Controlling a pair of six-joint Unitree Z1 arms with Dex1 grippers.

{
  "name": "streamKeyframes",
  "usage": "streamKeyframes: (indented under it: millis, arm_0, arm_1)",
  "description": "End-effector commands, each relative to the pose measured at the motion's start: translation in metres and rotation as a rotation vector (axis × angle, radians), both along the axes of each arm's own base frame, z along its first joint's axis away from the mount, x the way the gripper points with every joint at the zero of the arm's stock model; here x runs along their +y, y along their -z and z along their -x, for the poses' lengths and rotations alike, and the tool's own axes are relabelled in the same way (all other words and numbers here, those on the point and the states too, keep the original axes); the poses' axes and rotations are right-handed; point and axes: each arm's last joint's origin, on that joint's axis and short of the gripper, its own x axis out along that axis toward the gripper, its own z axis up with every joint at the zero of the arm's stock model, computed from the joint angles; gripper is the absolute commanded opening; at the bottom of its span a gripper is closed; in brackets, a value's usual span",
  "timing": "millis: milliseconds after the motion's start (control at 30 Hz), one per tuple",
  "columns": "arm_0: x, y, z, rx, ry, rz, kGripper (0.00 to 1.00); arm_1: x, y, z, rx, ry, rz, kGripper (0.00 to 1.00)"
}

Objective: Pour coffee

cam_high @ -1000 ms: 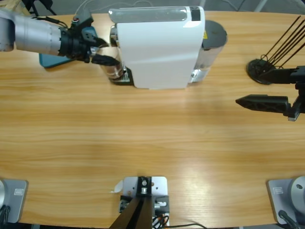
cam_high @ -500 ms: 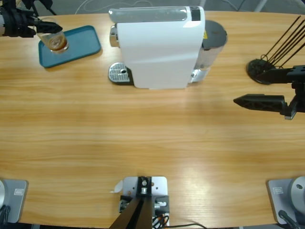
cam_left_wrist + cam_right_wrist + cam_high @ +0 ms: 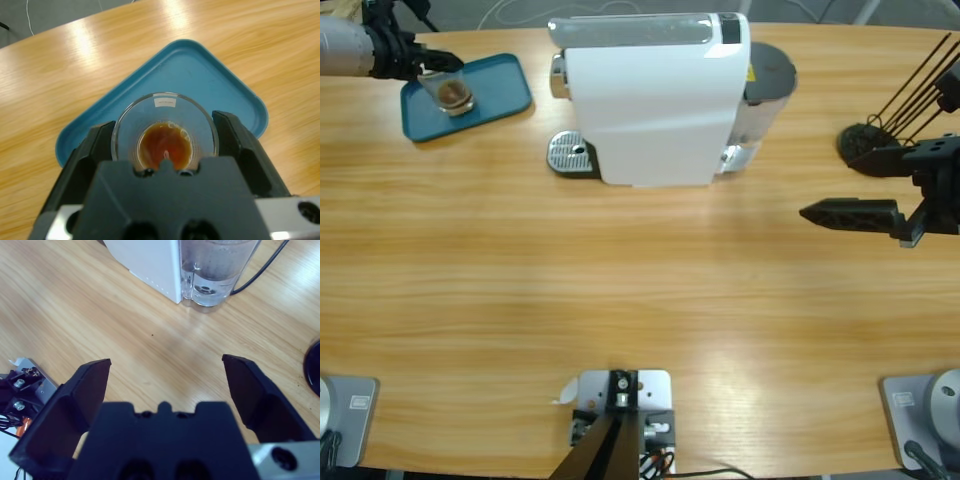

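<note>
A small clear glass [image 3: 165,107] with a shallow layer of brown coffee [image 3: 165,146] sits between the jaws of my left gripper [image 3: 165,129], which is shut on it. The glass is upright over the teal tray [image 3: 210,75]; I cannot tell whether it touches the tray. From above, the glass [image 3: 451,93] and left gripper [image 3: 432,72] are at the table's far left corner, over the tray [image 3: 495,100]. My right gripper [image 3: 167,365] stands open and holds nothing, above bare table at the right [image 3: 812,212].
A white coffee machine [image 3: 655,100] stands at the back middle, with its round metal drip plate [image 3: 570,155] at its left and a clear water tank [image 3: 215,265] at its right. A black wire stand [image 3: 868,145] is at the far right.
The left arm carried the glass from the machine's drip plate leftward to the teal tray, then shifted it a little right over the tray. The right gripper crept slightly left.
</note>
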Motion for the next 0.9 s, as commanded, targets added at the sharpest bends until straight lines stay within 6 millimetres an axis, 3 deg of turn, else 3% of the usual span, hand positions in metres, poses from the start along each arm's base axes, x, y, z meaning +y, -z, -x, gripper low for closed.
streamKeyframes:
  millis: [33, 100, 167, 233, 267, 300, 500, 633, 733, 800, 900]
  arm_0:
    - [0.001, 0.024, -0.009, 0.044, -0.028, -0.007, 0.016]
    - [0.001, 0.023, -0.010, 0.043, -0.020, 0.004, 0.241]
    - [0.004, 0.027, -0.009, 0.057, -0.024, 0.005, 0.317]
    - [0.006, 0.030, -0.007, 0.071, -0.022, 0.007, 0.783]
    - [0.006, 0.031, -0.005, 0.076, -0.022, 0.006, 0.931]
    - [0.006, 0.031, -0.003, 0.077, -0.018, 0.008, 0.978]
    - [0.007, 0.015, 0.006, 0.051, 0.006, 0.049, 1.000]
    - [0.012, -0.026, 0.033, -0.042, 0.015, 0.074, 1.000]
    - [0.021, -0.071, 0.078, -0.165, 0.008, 0.090, 1.000]
    - [0.030, -0.094, 0.124, -0.242, -0.006, 0.096, 1.000]
    - [0.042, -0.109, 0.190, -0.267, -0.029, 0.143, 1.000]
  arm_1:
    - [-0.001, 0.014, -0.001, 0.048, 0.014, 0.024, 1.000]
    - [-0.001, 0.014, -0.001, 0.048, 0.014, 0.025, 1.000]
    - [-0.001, 0.013, 0.000, 0.048, 0.015, 0.023, 1.000]
    - [-0.002, 0.012, 0.001, 0.044, 0.015, 0.021, 1.000]
    - [-0.003, 0.012, 0.002, 0.042, 0.015, 0.020, 1.000]
    - [-0.003, 0.011, 0.003, 0.040, 0.015, 0.019, 1.000]
    - [-0.002, 0.011, 0.002, 0.042, 0.015, 0.020, 1.000]
    - [-0.004, 0.006, 0.005, 0.027, 0.015, 0.011, 1.000]
    - [-0.007, -0.013, 0.010, -0.003, 0.016, -0.007, 1.000]
    - [-0.009, -0.027, 0.013, -0.019, 0.019, -0.012, 1.000]
    - [-0.014, -0.036, 0.018, -0.048, 0.045, -0.020, 1.000]
